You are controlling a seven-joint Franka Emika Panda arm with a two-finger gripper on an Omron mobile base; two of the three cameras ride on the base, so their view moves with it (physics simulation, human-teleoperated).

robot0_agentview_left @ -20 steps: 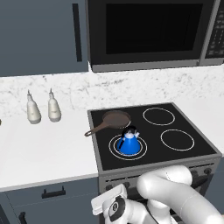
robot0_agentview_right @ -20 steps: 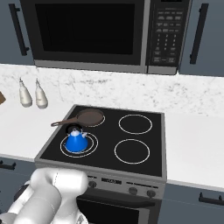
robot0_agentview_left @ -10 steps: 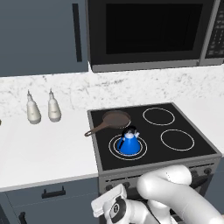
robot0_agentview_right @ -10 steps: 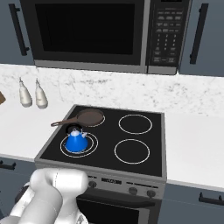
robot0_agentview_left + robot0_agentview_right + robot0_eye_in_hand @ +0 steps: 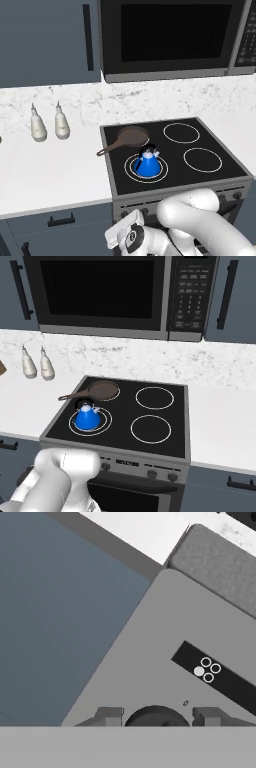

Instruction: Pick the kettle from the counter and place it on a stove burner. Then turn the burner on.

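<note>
The kettle was seen standing upright on the stove burner, the double-ringed circle at 7 o'clock on the black cooktop; the rings were white. In the right base view the kettle was placed the same way, with its black handle arched over the lid. A brown frying pan was set on the circle at 12 o'clock from the kettle, its handle pointed toward 8 o'clock and ended near the cooktop's edge. Two cream bottles were stood side by side on the white tabletop, at 10 o'clock from the stove, close to the marbled wall. A dark microwave was mounted above the cooktop.

The gripper was held low against the grey front panel of the stove, with two finger tips set either side of a dark round knob. The jaws were spread about the knob; whether it was touched could not be told. A small black plate with four little circles was seen at 2 o'clock from the knob.
</note>
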